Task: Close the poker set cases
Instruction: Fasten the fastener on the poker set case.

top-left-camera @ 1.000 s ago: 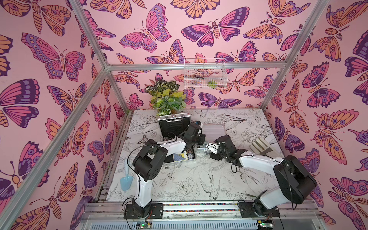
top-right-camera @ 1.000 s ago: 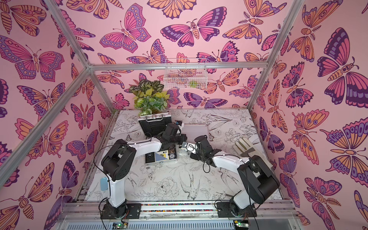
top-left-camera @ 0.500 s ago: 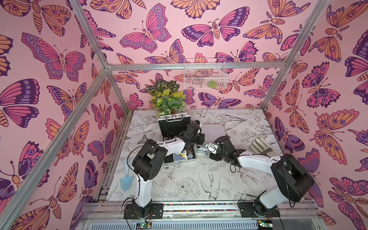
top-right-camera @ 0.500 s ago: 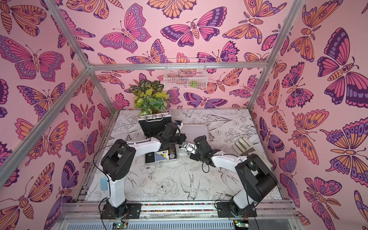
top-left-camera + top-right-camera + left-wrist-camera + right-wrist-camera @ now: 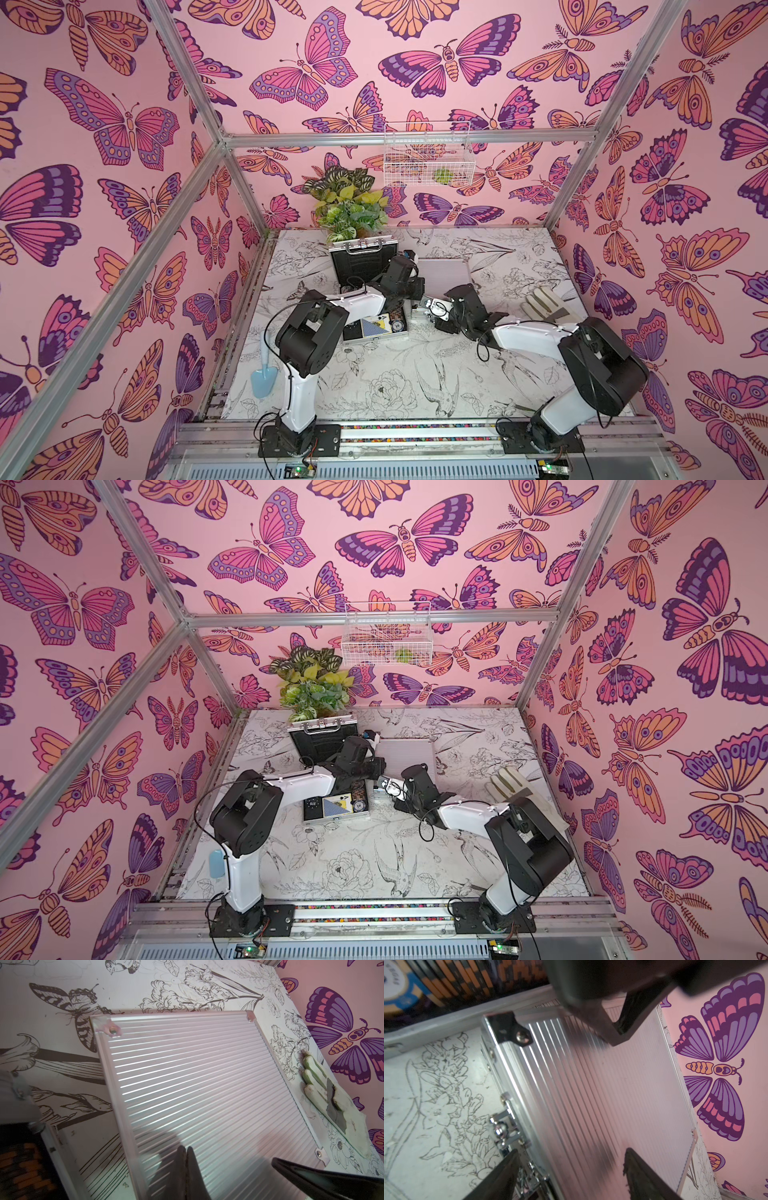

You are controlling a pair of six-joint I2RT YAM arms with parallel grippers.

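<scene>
1. The left gripper [image 5: 185, 1150] had its fingers pressed together with nothing between them. The tips were low over the ribbed top of the shut case [image 5: 197, 1084], near its front edge; whether they touched it could not be told.
2. The right gripper [image 5: 571, 1153] stood wide open and empty, straddling that same front edge. One finger was over the ribbed top, and the other was outside the edge, near a latch [image 5: 503, 1128].
3. The shut case lay flat in the middle of the table [image 5: 374, 386]. Its latch edge faced the robot and ran side to side. Whether the latches were snapped could not be told.
4. The open case [image 5: 353, 337] sat just beside it on the left arm's side, with chips [image 5: 456, 978] and cards [image 5: 374, 327] showing. Its lid [image 5: 359, 262] stood upright at the far edge, handle [image 5: 362, 247] on top.
5. The next move probably turned on that lid.
   - It lay beyond and to the left of both sets of fingers, with its hinge line running side to side, so it would have to swing toward the robot.
   - The left arm was nearer, but its forearm lay across the open base, in the lid's path.
</scene>
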